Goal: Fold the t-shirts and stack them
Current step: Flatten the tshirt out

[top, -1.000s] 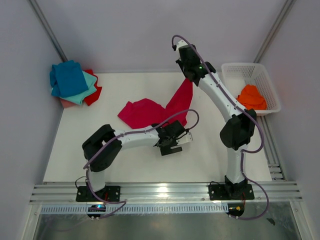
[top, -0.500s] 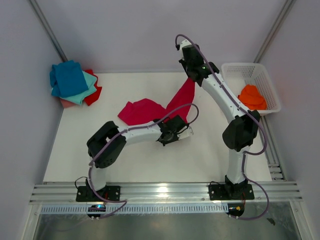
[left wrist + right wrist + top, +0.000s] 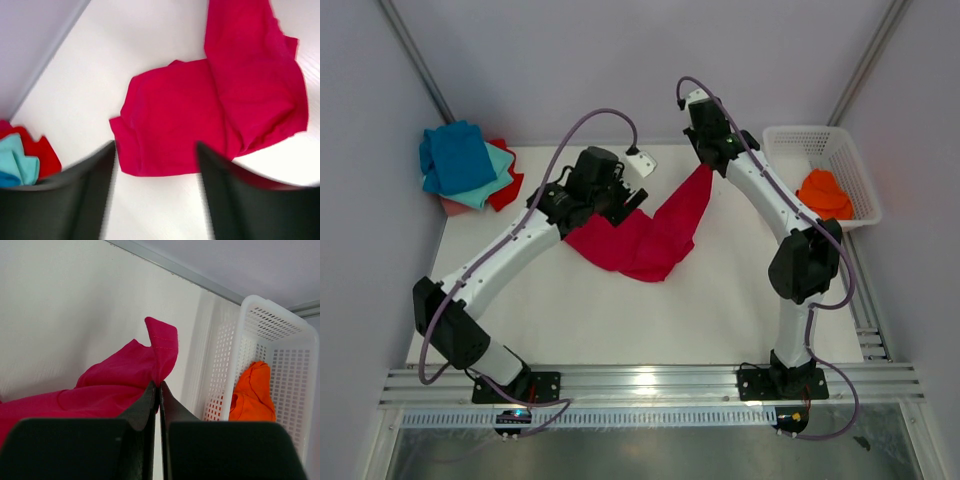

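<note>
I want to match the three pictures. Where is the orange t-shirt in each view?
Top external: orange t-shirt in the white basket, at the right edge.
Left wrist: not in it.
Right wrist: lower right, behind the basket wall.
Shared landmark: the crimson t-shirt, in all three views.

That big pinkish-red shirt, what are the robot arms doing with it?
The right gripper is pinched shut on an edge of the large crimson cloth t-shirt, holding that end up beside the white plastic lattice basket, where an orange t-shirt lies. The rest of the shirt sags crumpled onto the white table. The left gripper hovers over its other end with jaws open, holding nothing. A pile of t-shirts, blue on top, sits in the far left corner.
</note>
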`<state>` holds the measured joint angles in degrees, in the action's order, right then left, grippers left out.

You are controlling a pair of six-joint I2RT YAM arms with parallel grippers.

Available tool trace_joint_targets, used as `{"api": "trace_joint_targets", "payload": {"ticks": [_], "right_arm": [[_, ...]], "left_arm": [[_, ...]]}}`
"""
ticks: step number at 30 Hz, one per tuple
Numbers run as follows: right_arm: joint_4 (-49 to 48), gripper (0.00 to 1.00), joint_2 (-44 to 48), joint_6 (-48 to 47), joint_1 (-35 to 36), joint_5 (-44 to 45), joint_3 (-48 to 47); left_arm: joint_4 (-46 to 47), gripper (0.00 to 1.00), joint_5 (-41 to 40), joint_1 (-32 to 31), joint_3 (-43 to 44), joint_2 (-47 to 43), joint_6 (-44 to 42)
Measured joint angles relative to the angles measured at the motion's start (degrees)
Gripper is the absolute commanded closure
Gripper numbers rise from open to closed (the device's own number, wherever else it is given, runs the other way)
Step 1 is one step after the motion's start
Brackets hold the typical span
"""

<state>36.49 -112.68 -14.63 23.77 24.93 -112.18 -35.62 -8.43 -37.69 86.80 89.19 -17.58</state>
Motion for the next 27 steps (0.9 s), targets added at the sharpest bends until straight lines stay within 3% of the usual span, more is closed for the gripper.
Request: {"api": "trace_joint_targets", "payload": {"ticks": [11,18,27], "right_arm": [[-0.3,0.97,0.0,0.0,0.0,-0.1,-0.1],[-0.4,0.97,0.0,0.7,0.0,-0.3,-0.5],[-0.5,0.97,-0.1,0.7,0.0,-0.3,-1.1]], "left_arm": [[-4.7,0.22,13.5,-2.9,-8.7,-1.1,-0.8],[-3.6,0.27,15.1,-11.0,-13.6,3.0,-2.0],[-1.5,0.29,15.5,-16.0,-13.6,13.0,-0.4]]}}
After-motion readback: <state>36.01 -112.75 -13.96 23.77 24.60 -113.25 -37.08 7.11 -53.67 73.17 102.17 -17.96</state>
